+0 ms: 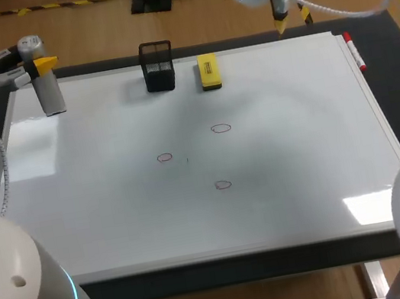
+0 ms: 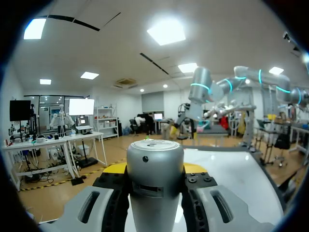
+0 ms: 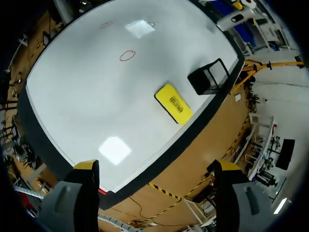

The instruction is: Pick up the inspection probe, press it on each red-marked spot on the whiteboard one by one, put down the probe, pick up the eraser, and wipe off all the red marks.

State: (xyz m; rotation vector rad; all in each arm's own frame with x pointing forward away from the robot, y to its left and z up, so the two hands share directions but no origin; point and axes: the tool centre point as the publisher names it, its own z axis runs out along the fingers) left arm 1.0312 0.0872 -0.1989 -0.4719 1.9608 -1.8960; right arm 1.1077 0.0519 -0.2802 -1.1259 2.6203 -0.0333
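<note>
Left claw (image 1: 38, 66) clamped on probe (image 1: 50, 94); right claw (image 3: 157, 166) spread wide.
Probe at whiteboard's (image 1: 118, 210) far left corner; eraser (image 1: 208, 71) beside mesh holder (image 1: 158, 66); three red marks (image 1: 165, 157) unwiped.

The whiteboard (image 1: 118, 210) is smooth and glossy, throwing back patches of ceiling light. The inspection probe (image 2: 154, 179) looks like silver metal with a soft satin sheen. The pen holder (image 1: 158, 68) is black wire mesh. The eraser (image 1: 208, 71) has a smooth, yellow, plastic-looking back.
</note>
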